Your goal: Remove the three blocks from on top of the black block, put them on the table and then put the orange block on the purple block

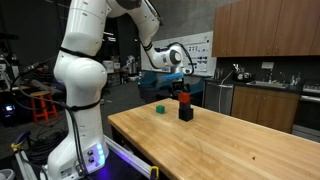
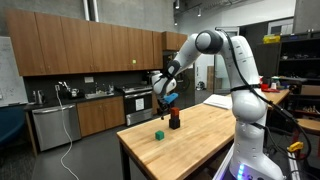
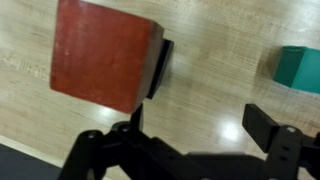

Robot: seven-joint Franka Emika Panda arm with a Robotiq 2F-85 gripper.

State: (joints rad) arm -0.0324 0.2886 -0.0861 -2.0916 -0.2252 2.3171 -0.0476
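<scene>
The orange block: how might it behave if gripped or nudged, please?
The orange block looks rigid and flat-faced, so it should grip squarely, not roll. Since it sits atop the dark stack, a sideways nudge might topple it.

We are looking at a lab with a kitchenette: brown wooden wall cabinets (image 2: 90, 45) above a dark countertop (image 2: 95, 97), a stainless steel dishwasher (image 2: 52, 128), and cluttered equipment racks (image 1: 20, 88) under a dark industrial ceiling (image 2: 140, 10).

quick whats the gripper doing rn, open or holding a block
gripper: open, jaws wide apart, nothing between them; the orange block is not gripped.
</scene>
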